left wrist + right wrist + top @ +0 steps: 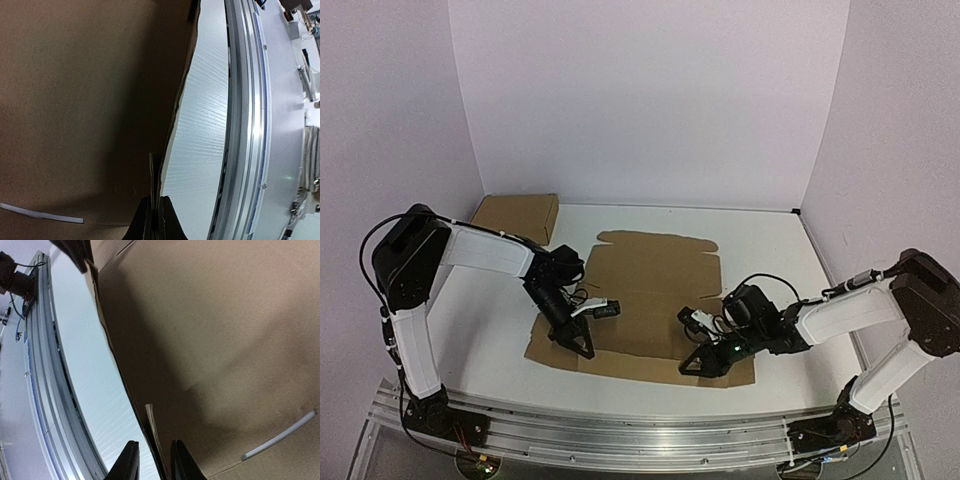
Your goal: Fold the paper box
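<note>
The paper box (650, 290) lies on the white table as a flat brown die-cut sheet with flaps. My left gripper (582, 348) is at the sheet's near-left edge. In the left wrist view it (156, 215) is shut on the cardboard (75, 100), whose edge is pinched and lifted a little off the table. My right gripper (695, 368) is at the sheet's near-right edge. In the right wrist view it (152, 455) stands slightly open. The cardboard (225, 340) edge passes between its fingers, with a gap to the outer finger (129, 460).
A smaller plain brown cardboard box (517, 217) sits at the back left against the wall. An aluminium rail (620, 430) runs along the table's near edge, close to both grippers. The white table shows through a slot in the sheet.
</note>
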`<action>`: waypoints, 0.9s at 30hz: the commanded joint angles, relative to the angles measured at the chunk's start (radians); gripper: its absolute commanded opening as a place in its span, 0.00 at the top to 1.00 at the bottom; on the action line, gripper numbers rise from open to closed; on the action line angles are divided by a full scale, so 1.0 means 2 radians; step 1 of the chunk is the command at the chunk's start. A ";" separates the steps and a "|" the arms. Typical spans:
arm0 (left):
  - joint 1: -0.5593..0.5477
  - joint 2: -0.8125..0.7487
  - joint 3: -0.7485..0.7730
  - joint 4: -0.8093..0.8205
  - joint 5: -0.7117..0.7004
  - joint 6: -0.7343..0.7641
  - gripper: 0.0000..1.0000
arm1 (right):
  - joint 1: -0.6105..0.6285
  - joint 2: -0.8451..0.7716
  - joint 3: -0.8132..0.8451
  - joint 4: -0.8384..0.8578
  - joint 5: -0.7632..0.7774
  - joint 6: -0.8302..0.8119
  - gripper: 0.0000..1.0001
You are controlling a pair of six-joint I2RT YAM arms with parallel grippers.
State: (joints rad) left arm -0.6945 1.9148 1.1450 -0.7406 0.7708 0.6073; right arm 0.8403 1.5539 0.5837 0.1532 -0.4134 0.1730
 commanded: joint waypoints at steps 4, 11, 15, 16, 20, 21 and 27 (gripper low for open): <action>0.010 0.047 0.024 0.047 -0.070 -0.102 1.00 | -0.002 -0.026 0.085 -0.145 0.154 0.012 0.62; 0.010 0.071 0.027 0.073 -0.135 -0.101 1.00 | 0.011 -0.054 0.106 -0.183 0.228 0.039 0.76; 0.009 0.074 0.020 0.079 -0.151 -0.094 1.00 | 0.024 -0.024 0.110 -0.141 0.165 0.042 0.90; 0.009 0.075 0.020 0.080 -0.154 -0.092 1.00 | 0.024 -0.010 0.110 -0.126 0.154 0.047 0.93; 0.009 0.077 0.023 0.082 -0.167 -0.080 1.00 | 0.023 0.057 0.140 -0.113 0.165 0.065 0.98; 0.008 0.076 0.024 0.083 -0.171 -0.076 1.00 | 0.023 0.072 0.147 -0.112 0.178 0.071 1.00; 0.004 0.058 0.032 0.076 -0.198 -0.029 0.95 | 0.018 0.129 0.141 -0.110 0.222 0.133 1.00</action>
State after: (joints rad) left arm -0.6872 2.0083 1.2055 -0.6541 0.6773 0.4469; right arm 0.8834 1.7580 0.8622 -0.0757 -0.0284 0.3367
